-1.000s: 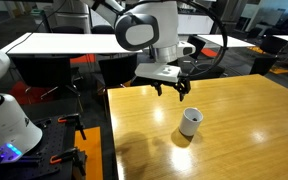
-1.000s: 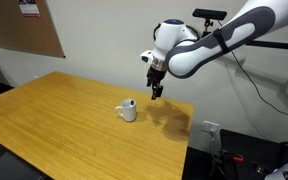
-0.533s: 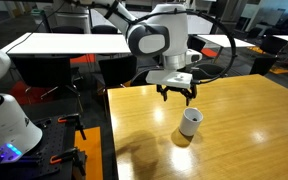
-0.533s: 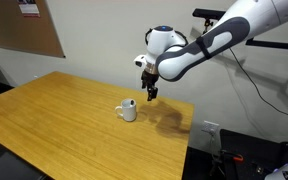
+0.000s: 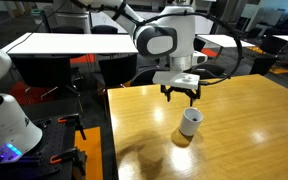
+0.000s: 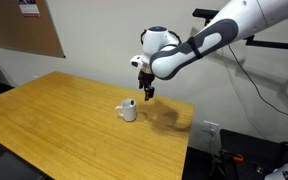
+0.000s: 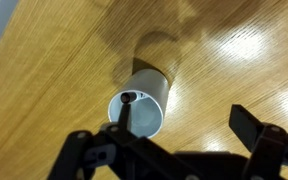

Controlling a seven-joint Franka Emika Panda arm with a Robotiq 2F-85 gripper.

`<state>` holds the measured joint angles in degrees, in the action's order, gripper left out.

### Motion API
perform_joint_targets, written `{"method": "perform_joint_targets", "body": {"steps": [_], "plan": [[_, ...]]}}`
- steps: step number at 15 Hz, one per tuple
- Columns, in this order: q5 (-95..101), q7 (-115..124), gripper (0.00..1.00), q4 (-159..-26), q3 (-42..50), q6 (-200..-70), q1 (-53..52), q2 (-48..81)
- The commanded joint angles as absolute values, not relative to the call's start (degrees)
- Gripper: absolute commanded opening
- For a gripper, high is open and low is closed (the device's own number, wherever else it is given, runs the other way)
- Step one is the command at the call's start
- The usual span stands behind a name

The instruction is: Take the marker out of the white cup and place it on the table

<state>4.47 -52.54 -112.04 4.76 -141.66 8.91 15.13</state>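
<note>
The white cup [image 5: 190,121] stands upright on the honey-coloured wooden table [image 5: 244,130]; it also shows in the exterior view from the far side [image 6: 129,110] and from above in the wrist view [image 7: 139,101]. The dark marker [image 7: 126,108] leans inside the cup, its tip at the rim, and pokes just above the rim in an exterior view [image 6: 133,101]. My gripper [image 5: 182,97] is open and empty, hovering a little above the cup; it also shows in the exterior view from the far side [image 6: 146,94]. In the wrist view the gripper [image 7: 174,150] frames the bottom edge.
White-topped tables [image 5: 54,42] with black chairs [image 5: 39,70] stand behind the wooden table. A white robot body [image 5: 4,110] sits off the table's edge. A cork board [image 6: 24,25] hangs on the wall. The wooden table [image 6: 54,120] carries only the cup.
The gripper has moved sideways toward the cup and now hovers nearly over it. The cup and marker have not moved.
</note>
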Motion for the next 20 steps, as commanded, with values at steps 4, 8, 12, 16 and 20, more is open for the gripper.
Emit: {"method": "perform_joint_targets", "body": {"steps": [4,8,12,16,20], "plan": [[4.66,-51.47,1.00,-111.83,4.00,-142.41,9.42,15.46],[3.79,-52.84,1.00,-109.75,3.17,-141.16,9.63,16.93],[2.52,-53.78,1.00,-106.52,2.37,-140.79,10.35,19.14],[2.07,-53.51,1.00,-101.84,2.40,-139.19,11.33,22.42],[1.91,-54.06,0.92,-97.22,2.04,-136.65,12.63,25.79]]}}
